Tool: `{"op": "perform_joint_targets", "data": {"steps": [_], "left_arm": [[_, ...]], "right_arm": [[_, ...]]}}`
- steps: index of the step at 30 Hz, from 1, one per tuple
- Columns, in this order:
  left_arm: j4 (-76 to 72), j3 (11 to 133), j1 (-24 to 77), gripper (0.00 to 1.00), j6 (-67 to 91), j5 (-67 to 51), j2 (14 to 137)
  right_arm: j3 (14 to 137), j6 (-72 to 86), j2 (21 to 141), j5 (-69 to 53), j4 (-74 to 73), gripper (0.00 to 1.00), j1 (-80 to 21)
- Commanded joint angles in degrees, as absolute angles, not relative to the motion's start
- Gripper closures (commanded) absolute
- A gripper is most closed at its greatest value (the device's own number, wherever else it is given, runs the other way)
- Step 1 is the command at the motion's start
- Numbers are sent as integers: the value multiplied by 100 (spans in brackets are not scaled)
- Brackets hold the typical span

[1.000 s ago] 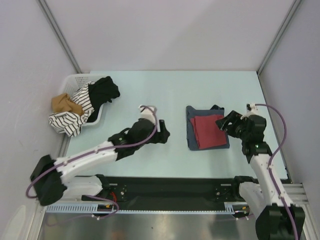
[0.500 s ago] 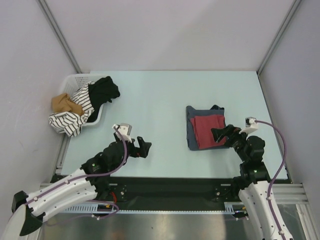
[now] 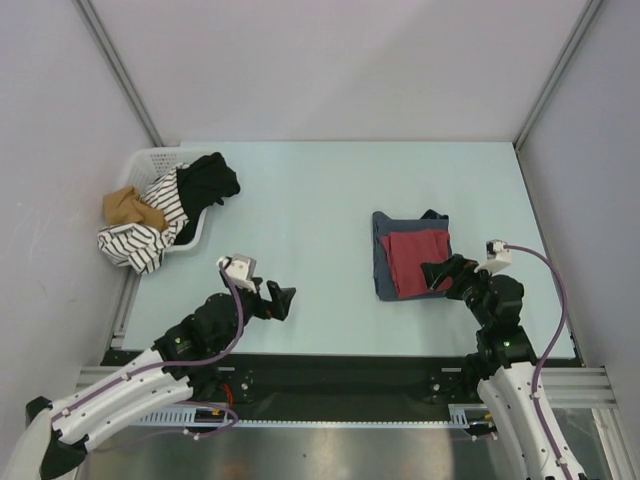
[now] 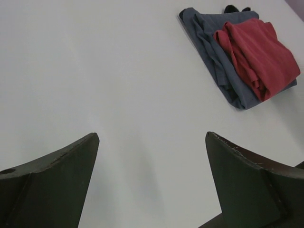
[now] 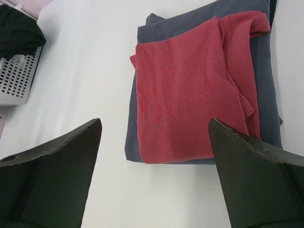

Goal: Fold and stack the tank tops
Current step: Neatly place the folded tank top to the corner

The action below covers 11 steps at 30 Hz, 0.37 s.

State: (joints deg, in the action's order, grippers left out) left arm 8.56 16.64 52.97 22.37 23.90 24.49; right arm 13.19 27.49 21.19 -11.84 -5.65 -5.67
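The brick red tank top (image 3: 413, 260) lies folded on top of the folded slate blue-grey tank top (image 3: 383, 275), right of the table's middle. Both show in the left wrist view, red (image 4: 259, 57) on blue-grey (image 4: 213, 52), and in the right wrist view, red (image 5: 190, 90) on blue-grey (image 5: 166, 26). My left gripper (image 3: 282, 300) is open and empty over bare table, well left of the stack. My right gripper (image 3: 438, 273) is open and empty, above the stack's right part.
A white basket (image 3: 195, 232) at the far left holds striped, black and tan clothes; its corner shows in the right wrist view (image 5: 16, 78). Grey walls stand on three sides. The arm bases sit at the table's near edge.
Both arms have drawn back toward their bases. The left gripper moved from the table's middle to near left; the right gripper moved slightly toward the near edge, still over the stack. The stack has not moved.
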Motion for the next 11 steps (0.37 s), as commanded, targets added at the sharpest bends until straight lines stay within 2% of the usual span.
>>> {"op": "perform_joint_targets", "data": {"steps": [1,11], "left_arm": [[852,1591,5309,0,2153,2540,2163],[853,1503,5309,0,2215,2496,1978]], "right_arm": [[1318,2856,2109,-959,-378,0,-589],[1353,2935,2329,-748,-413,1,-571]]}}
